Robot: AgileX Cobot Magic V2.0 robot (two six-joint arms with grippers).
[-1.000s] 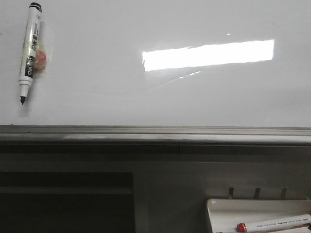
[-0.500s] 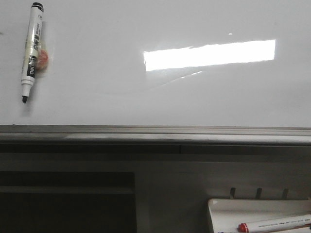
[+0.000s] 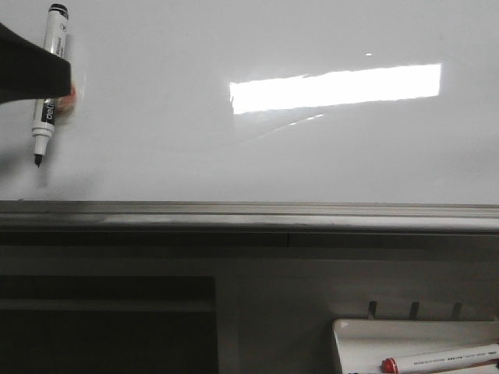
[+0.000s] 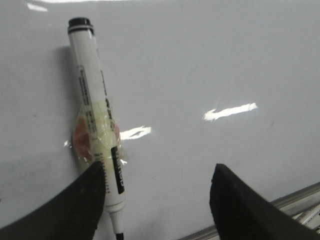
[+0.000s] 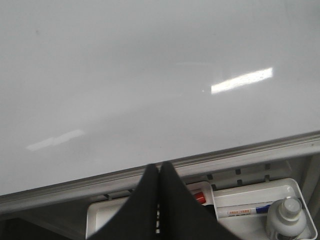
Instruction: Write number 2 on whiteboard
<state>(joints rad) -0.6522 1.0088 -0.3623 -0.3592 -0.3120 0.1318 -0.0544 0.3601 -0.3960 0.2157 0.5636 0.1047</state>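
The whiteboard point(image 3: 257, 156) is a large glossy white surface with a grey edge rail point(image 3: 249, 214); no number 2 shows on it. A white marker point(image 3: 47, 117) with black end cap and bare black tip lies on the board at the left, a taped orange piece at its middle; it also shows in the left wrist view point(image 4: 97, 125). My left gripper point(image 4: 157, 172) is open just above the board; one finger point(image 4: 82, 200) is next to the marker barrel, the other stands apart. It enters the front view as a dark shape point(image 3: 31, 74). My right gripper point(image 5: 159, 172) is shut and empty above the rail.
A small white tray point(image 3: 413, 347) holding a red-capped marker point(image 3: 440, 360) hangs below the rail at the right. In the right wrist view, trays point(image 5: 295, 192) hold a red-capped marker point(image 5: 199, 197), a blue marker point(image 5: 247, 210) and a small bottle point(image 5: 285, 217).
My left gripper has come into the front view from the left edge and now overlaps the marker's barrel. The marker and the board have stayed in place.
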